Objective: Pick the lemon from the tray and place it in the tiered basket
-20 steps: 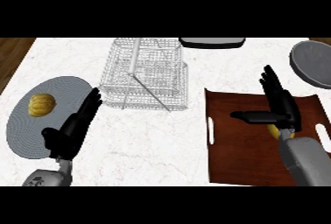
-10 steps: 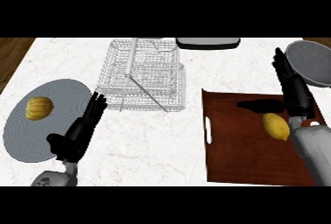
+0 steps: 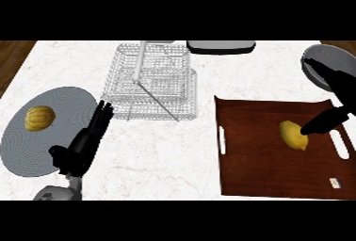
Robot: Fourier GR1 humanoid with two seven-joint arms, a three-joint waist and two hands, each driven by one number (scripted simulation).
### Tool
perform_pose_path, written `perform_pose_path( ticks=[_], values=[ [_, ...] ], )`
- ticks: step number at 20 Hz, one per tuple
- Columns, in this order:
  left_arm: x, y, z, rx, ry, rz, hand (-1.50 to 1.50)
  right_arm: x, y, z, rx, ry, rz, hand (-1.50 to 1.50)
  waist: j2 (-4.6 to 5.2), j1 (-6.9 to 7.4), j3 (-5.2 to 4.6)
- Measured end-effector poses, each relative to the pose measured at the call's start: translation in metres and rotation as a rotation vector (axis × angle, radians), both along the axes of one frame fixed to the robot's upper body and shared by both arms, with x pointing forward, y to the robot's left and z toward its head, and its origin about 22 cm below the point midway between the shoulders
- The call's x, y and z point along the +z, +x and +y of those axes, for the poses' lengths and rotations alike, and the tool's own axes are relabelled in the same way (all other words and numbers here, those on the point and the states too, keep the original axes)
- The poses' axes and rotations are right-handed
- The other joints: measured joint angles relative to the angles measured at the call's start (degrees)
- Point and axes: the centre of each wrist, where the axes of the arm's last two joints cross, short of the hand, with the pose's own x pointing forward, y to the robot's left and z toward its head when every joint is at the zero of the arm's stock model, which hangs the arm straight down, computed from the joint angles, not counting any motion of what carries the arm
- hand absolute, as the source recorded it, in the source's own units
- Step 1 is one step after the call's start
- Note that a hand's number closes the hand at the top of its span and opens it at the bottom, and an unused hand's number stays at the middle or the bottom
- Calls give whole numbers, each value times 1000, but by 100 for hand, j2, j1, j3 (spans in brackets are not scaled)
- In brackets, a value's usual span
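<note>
Just beside my right hand's (image 3: pixel 332 104) spread fingers and thumb, touching the thumb tip, the lemon (image 3: pixel 294 135) lies on the brown tray (image 3: pixel 250 155), ungripped. Well away past my left hand's (image 3: pixel 82 146) straight, empty fingers stands the wire tiered basket (image 3: pixel 154 80).

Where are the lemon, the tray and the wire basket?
lemon (image 3: pixel 293 134), head view, on the middle of its yellow skin.
tray (image 3: pixel 264 169), head view, on a bare part of its brown floor.
basket (image 3: pixel 156 77), head view, on the wire mesh near its middle.
</note>
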Motion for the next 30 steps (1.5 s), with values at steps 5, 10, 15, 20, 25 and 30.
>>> perform_pose_path(
  ticks=[5, 10, 15, 20, 25, 30],
  values=[
    [-2, -1, -2, -8, -8, 0, 0, 33, -12, 32, 21, -160, 175, -150, 16, 8, 22],
    [-5, 2, -5, -19, -16, -15, 0, 46, -27, 62, -10, -207, 245, -150, 40, 68, 46],
    [-6, 3, -6, -23, -13, -2, 0, 44, -41, 72, -49, -213, 203, -150, 68, 92, 48],
    [-5, 6, -6, -18, -6, 0, 0, 21, -46, 69, -115, -289, 226, -150, 76, 112, 53],
    [-7, 8, -5, -25, -9, -1, 0, -1, -42, 65, -157, -290, 278, -150, 77, 132, 62],
    [-3, 10, 1, -28, 0, 11, 0, -26, -35, 50, -189, -279, 300, -150, 87, 143, 58]
  ],
)
